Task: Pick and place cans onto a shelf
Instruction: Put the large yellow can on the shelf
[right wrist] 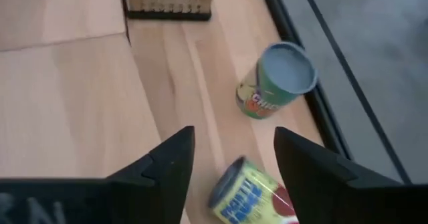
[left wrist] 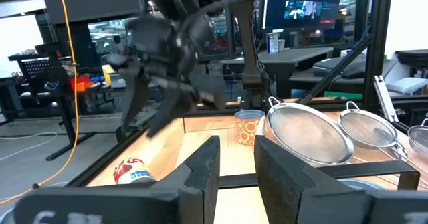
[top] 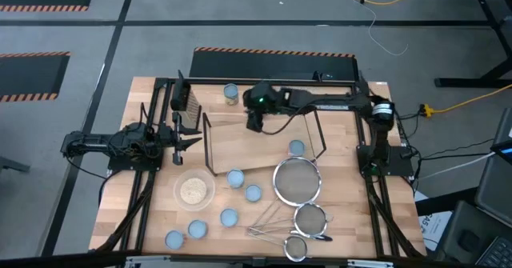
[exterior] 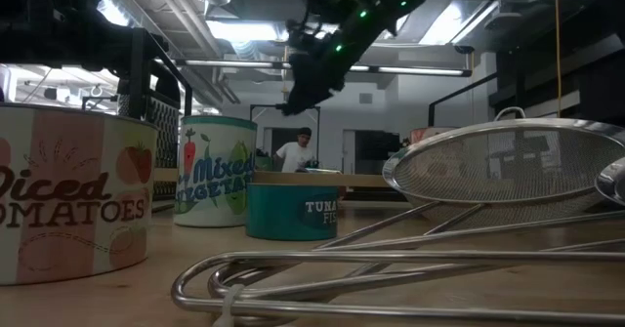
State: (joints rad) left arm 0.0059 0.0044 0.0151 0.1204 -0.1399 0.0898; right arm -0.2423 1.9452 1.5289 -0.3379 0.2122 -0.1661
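Eight cans sit on the desk. One stands on the shelf (top: pixel 260 144), the light-wood board with black wire ends at the desk's middle, near the shelf's right end (top: pixel 297 148). Another stands upright by the desk's far edge (top: pixel 231 94), left of the right gripper; in the right wrist view it wears a green label (right wrist: pixel 275 80), and a yellow, blue and red can (right wrist: pixel 249 194) lies tilted and blurred between that gripper's fingers without being gripped. Two more cans stand just off the shelf's near edge (top: pixel 235 178) (top: pixel 253 193), and three others sit toward the desk's near left corner (top: pixel 229 217) (top: pixel 197 230) (top: pixel 174 239). The right gripper (top: pixel 254 125) hangs above the shelf's far edge with its fingers partly spread and holding nothing. The left gripper (top: pixel 190 139) waits by the desk's left edge, its fingers partly apart and empty. A dark box grater (top: pixel 189 104) stands near the far left corner, a clear bowl of pale grains (top: pixel 194 190) sits near the shelf's near left corner, and wire-mesh strainers (top: pixel 298 180) lie toward the near right.
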